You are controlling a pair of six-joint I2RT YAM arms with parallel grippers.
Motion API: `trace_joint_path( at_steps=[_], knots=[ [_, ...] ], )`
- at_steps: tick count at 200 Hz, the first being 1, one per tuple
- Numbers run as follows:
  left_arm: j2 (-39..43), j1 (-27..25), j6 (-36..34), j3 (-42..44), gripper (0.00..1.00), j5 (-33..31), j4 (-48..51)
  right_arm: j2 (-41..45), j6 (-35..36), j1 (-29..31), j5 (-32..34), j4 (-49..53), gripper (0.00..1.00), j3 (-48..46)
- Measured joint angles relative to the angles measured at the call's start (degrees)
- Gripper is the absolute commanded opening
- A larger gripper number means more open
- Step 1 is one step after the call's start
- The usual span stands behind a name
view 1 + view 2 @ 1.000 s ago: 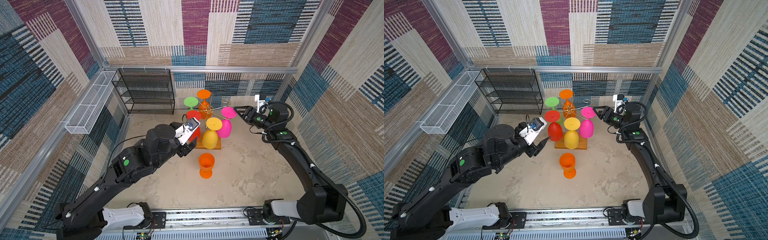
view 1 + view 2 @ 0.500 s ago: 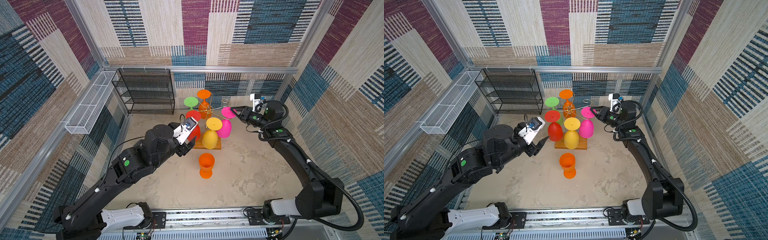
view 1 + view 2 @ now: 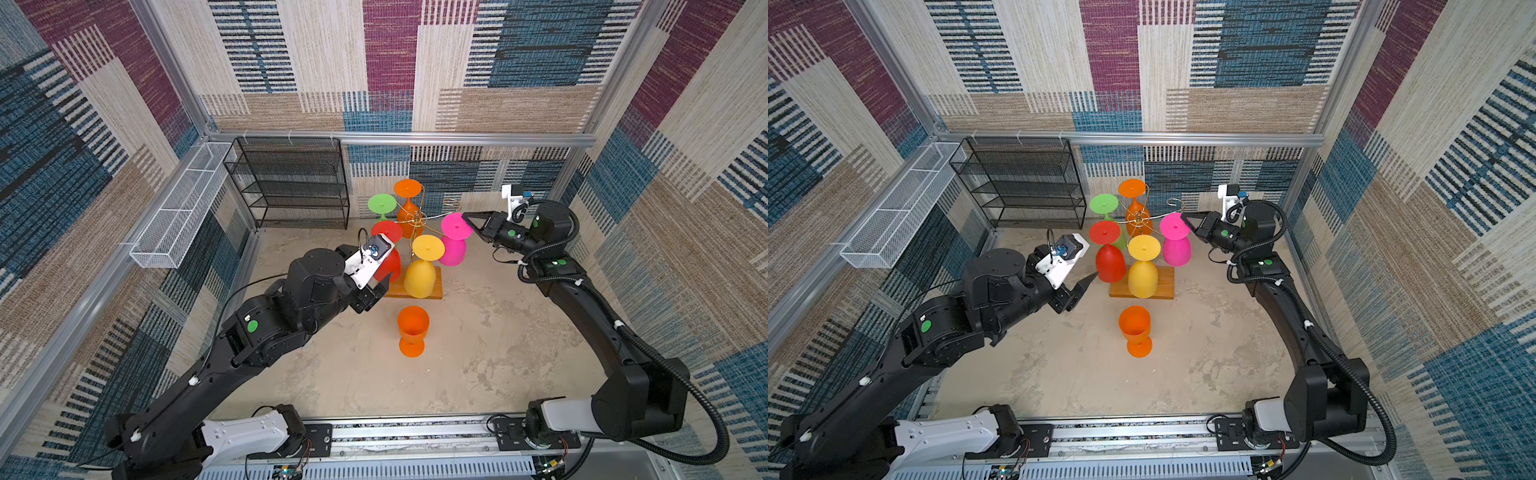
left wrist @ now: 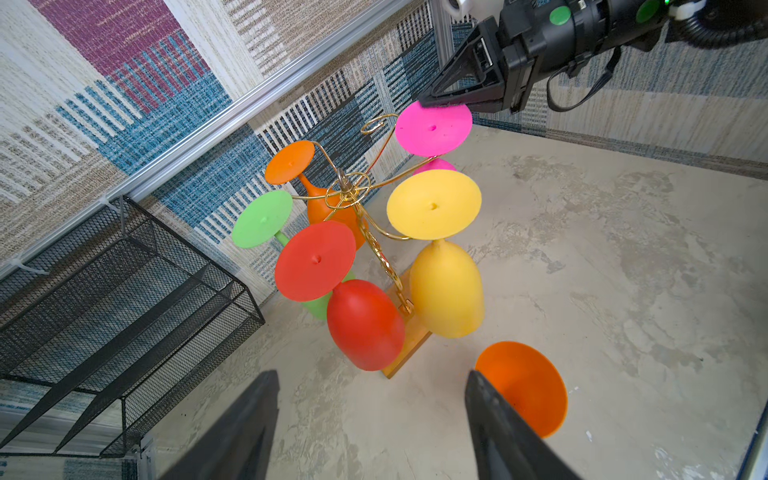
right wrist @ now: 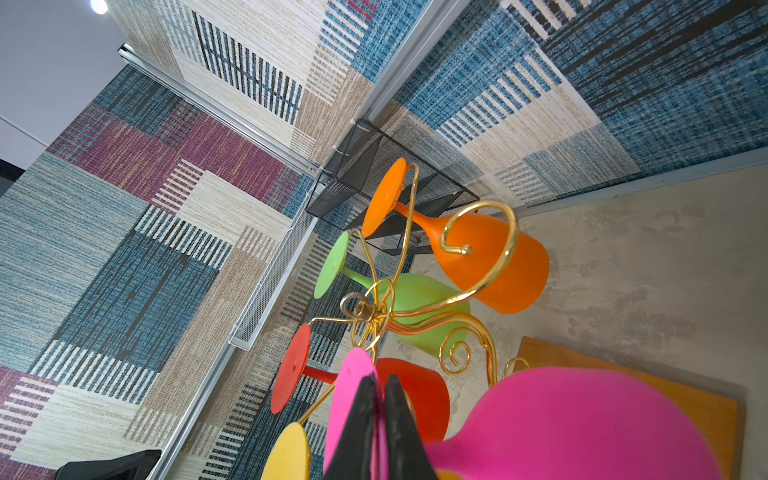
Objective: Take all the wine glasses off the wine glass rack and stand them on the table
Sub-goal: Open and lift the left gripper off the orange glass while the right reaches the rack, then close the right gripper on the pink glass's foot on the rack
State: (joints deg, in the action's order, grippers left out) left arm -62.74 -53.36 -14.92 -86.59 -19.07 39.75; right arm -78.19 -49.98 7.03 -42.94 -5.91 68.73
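Just closing, the right tool (image 3: 466, 216) pinches the foot of the pink wine glass (image 3: 453, 247), hung on the rack (image 3: 1166, 282) near the back edge of the counter (image 3: 498, 332), ready for unhooking, while the left tool (image 4: 370, 376) waits open.

The black mesh shelf (image 3: 291, 183) hangs against the back wall, in the left rear corner; it has several open tiers. The white wire basket (image 3: 178, 208) is long and narrow, divided into compartments, and hangs along the left wall above counter level, its far end just beside the shelf's top corner. An aluminium rail (image 3: 415, 137) runs across the back wall above the shelf. Woven patchwork panels (image 3: 390, 54) in blue, maroon, tan and cream cover the walls. The counter surface is mottled beige.
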Motion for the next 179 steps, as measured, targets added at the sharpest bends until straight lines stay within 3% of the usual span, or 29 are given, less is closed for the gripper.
trace_joint_path(
  at_steps=[29, 179],
  knots=[
    [-0.11, 0.22, 0.02, 0.00, 0.73, 0.13, 0.02, 0.24, -0.59, -0.04, -0.57, -0.66, 0.00, 0.59],
    [-0.33, 1.97, 0.20, 0.22, 0.73, 1.18, 0.02, 2.56, -5.64, -1.75, -5.05, -4.96, 0.00, -2.29]
  ],
)
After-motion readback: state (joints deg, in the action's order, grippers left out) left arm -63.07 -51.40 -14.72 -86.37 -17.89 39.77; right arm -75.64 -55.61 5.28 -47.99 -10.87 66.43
